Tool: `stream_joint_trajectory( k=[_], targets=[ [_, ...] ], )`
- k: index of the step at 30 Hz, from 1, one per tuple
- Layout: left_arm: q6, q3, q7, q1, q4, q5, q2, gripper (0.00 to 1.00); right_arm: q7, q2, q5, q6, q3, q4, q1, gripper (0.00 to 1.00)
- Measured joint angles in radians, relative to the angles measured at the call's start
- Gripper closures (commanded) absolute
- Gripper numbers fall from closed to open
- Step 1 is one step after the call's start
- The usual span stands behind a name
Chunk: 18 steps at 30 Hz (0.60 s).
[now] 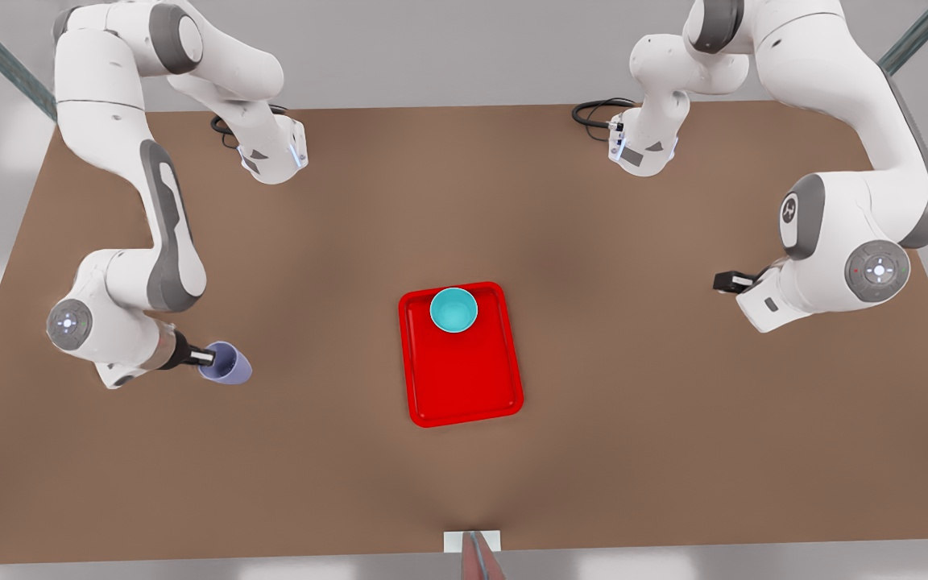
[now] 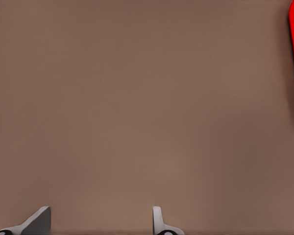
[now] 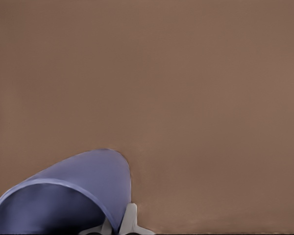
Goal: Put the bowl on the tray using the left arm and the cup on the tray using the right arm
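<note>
Gripping the small lavender tapered cup (image 1: 226,363) by its rim, the right gripper (image 1: 205,355) is holding it tilted, well apart from the flat red tray (image 1: 464,379), at the front view's left. The round turquoise bowl (image 1: 453,310) is already sitting on the tray. The left gripper (image 1: 727,281) is waiting with fingers apart above the brown table (image 1: 633,419). Next, I judge, the cup is needing a carry over to the tray's free part.

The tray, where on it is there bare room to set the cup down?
The tray is bare across its middle and near end. Only its far end is crowded, by the bowl. The right hand holds the cup off to the front view's left.
</note>
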<state>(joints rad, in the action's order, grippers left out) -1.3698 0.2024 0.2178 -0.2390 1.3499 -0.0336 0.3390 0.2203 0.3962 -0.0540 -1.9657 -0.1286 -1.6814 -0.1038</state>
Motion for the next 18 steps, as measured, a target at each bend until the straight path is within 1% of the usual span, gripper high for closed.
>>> stream_joint_trajectory(
  k=[3, 5, 8, 10, 11, 12, 15, 18],
  targets=[
    [0.0, 0.0, 0.0, 0.0, 0.0, 0.0, 0.0, 0.0, 0.16, 0.026, 0.039, -0.001, -0.087, 0.034, -0.001, 0.79],
    [0.0, 0.0, 0.0, 0.0, 0.0, 0.0, -0.001, 0.0, 0.262, 0.048, 0.054, -0.003, -0.123, 0.058, 0.021, 0.79],
    [0.001, 0.0, 0.0, 0.0, 0.0, 0.0, -0.001, 0.0, 0.357, 0.079, 0.044, -0.018, -0.127, 0.099, 0.117, 0.79],
    [0.002, 0.0, 0.0, 0.0, 0.0, -0.001, -0.003, 0.0, 0.492, 0.122, 0.044, -0.027, -0.14, 0.152, 0.183, 0.79],
    [0.002, 0.0, 0.0, 0.001, 0.0, -0.001, -0.003, 0.0, 0.535, 0.148, 0.044, -0.039, -0.167, 0.169, 0.191, 0.79],
    [0.002, 0.0, 0.0, 0.001, 0.0, -0.001, -0.004, 0.0, 0.619, 0.199, 0.05, -0.047, -0.246, 0.219, 0.168, 0.79],
    [0.002, 0.0, -0.001, 0.0, 0.0, -0.001, -0.003, 0.0, 0.772, 0.3, 0.125, -0.147, -0.376, 0.236, 0.153, 0.79],
    [0.0, 0.0, -0.001, 0.0, 0.0, -0.002, -0.003, 0.0, 0.832, 0.398, 0.13, -0.19, -0.401, 0.343, 0.191, 0.79]
  ],
)
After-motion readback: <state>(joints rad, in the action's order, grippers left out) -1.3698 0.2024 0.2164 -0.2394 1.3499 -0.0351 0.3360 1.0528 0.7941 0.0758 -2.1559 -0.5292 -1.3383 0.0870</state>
